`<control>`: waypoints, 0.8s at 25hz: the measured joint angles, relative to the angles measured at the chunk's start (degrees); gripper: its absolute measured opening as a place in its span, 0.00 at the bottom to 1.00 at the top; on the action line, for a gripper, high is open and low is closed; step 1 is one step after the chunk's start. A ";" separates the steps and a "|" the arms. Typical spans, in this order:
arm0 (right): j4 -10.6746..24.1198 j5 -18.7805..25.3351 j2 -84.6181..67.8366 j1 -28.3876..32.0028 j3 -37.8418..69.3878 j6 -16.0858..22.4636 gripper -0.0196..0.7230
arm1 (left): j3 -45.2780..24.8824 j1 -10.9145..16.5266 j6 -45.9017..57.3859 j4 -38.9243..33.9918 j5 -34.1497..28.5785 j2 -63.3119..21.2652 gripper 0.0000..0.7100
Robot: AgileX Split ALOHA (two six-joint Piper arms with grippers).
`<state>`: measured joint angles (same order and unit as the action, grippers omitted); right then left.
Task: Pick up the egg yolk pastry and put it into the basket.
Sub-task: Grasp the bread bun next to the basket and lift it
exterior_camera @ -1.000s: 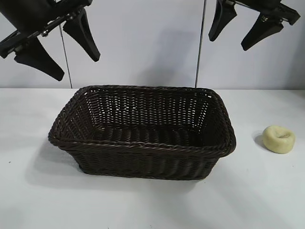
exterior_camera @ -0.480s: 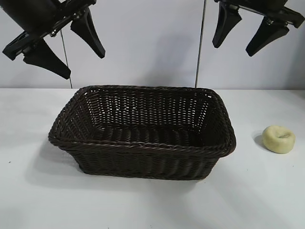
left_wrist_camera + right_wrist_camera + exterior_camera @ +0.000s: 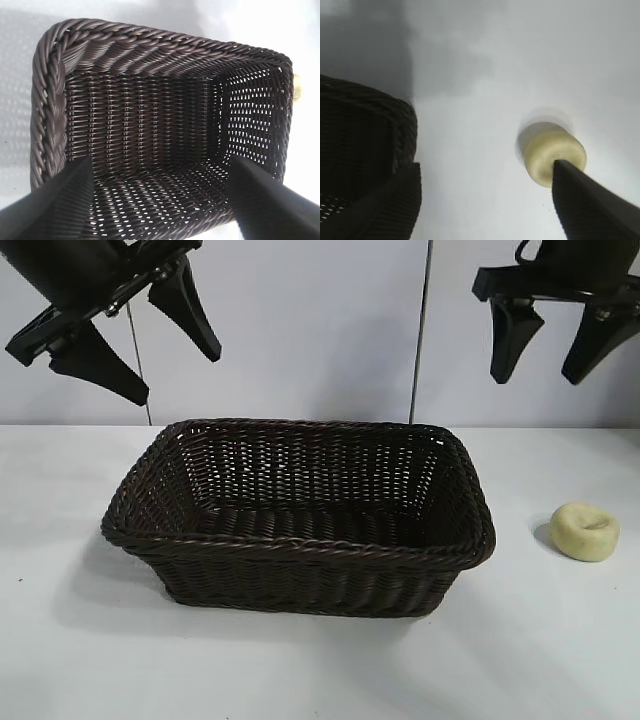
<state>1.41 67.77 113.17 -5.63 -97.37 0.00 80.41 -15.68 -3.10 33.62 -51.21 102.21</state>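
Observation:
The egg yolk pastry (image 3: 586, 531), a small pale-yellow round bun with a creased top, lies on the white table to the right of the basket (image 3: 300, 545), a large dark-brown wicker basket with nothing in it. My right gripper (image 3: 545, 372) hangs open high above the table, over the gap between the basket's right end and the pastry. In the right wrist view the pastry (image 3: 547, 150) shows partly behind one finger, with the right gripper (image 3: 485, 172) holding nothing. My left gripper (image 3: 165, 375) hangs open high over the basket's left end; its wrist view looks down into the basket (image 3: 150, 55).
The white table (image 3: 320, 670) runs all round the basket, with bare surface in front and to the right. A pale wall with two thin vertical rods (image 3: 421, 330) stands behind.
My right gripper has shifted right and come down a little, turning its fingers more upright. The left gripper moved slightly right early on, then held still. Basket and pastry have not moved.

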 joint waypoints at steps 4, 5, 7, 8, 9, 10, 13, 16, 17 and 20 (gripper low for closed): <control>0.07 1.74 1.45 3.20 0.00 0.00 0.73 | 0.00 0.00 -0.05 0.00 0.00 0.00 0.76; 0.07 1.74 1.75 3.81 0.00 0.00 0.73 | 0.00 0.00 -0.05 0.00 0.00 0.00 0.76; -0.21 1.74 2.36 4.94 0.00 0.00 0.73 | 0.00 0.00 -0.05 0.00 0.00 0.00 0.76; -0.63 1.74 2.58 5.21 0.00 0.00 0.73 | 0.00 0.00 -0.05 0.00 0.00 0.00 0.76; -0.80 1.80 2.79 5.41 0.00 0.00 0.73 | 0.00 0.00 -0.05 0.00 0.00 0.00 0.76; -0.94 1.80 2.92 5.41 0.00 0.00 0.73 | 0.00 0.00 -0.05 0.00 0.00 0.00 0.76; -1.91 1.74 2.99 5.41 0.70 0.00 0.73 | 0.00 0.00 -0.05 0.00 0.00 0.00 0.76; -1.90 1.74 2.99 5.41 2.64 0.00 0.73 | 0.00 0.00 -0.05 0.00 0.00 0.00 0.76; -1.85 1.74 2.99 5.41 3.51 0.00 0.73 | 0.00 0.00 -0.05 0.00 0.00 0.00 0.76; -1.41 1.68 2.99 5.41 5.87 0.00 0.73 | 0.00 0.00 -0.05 0.00 0.00 0.00 0.76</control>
<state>0.00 69.45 116.16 -0.22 -91.50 0.00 80.41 -15.68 -3.15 33.62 -51.21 102.21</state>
